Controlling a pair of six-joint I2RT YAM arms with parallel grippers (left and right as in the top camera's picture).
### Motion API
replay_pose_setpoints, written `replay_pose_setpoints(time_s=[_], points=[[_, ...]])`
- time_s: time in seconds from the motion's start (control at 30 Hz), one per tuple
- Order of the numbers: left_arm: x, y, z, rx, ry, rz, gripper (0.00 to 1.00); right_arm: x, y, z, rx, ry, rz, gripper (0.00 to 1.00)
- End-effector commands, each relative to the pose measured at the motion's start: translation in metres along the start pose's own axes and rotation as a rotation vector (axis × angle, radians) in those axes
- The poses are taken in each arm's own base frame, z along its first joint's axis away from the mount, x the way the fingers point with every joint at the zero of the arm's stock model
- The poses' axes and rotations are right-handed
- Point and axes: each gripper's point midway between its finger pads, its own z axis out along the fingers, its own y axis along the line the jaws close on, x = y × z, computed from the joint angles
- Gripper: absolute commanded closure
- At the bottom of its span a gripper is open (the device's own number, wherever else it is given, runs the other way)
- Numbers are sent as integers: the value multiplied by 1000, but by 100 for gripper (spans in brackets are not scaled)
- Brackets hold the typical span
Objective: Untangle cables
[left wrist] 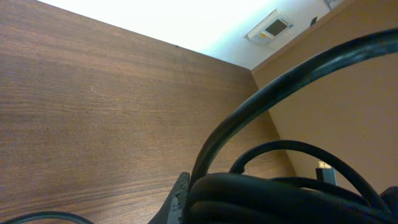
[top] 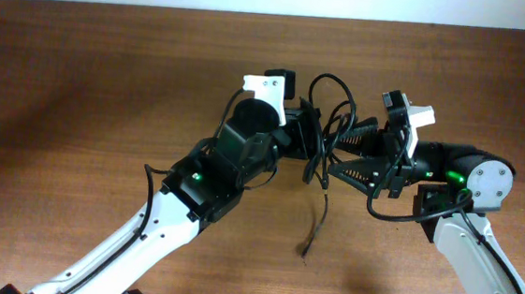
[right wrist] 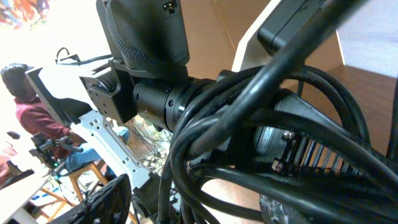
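Overhead, the cables (top: pixel 325 124) are bunching mid-bench (top: pixel 80 76), the left claw (top: pixel 303 136) pinching them, the right claw (top: pixel 339 151) standing spread around them. At the left wrist, loops are arching close. At the right wrist they are crowding the lens, looking soft and light, the near loose tail (top: pixel 318 217) hanging free.

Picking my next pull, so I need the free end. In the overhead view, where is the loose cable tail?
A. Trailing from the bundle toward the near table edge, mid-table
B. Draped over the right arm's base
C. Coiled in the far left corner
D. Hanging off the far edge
A: the loose cable tail runs from the cable bundle toward the near edge and ends over bare table.
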Motion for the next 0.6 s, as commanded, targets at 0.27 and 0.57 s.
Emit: replay_pose_setpoints(time_s=[0.27, 0.57], points=[[-17, -2, -10, -15, -71, -34, 100, 17, 32, 29, -147, 104, -34, 34], [-44, 29, -14, -83, -133, -65, 100, 17, 32, 29, -147, 104, -32, 41]])
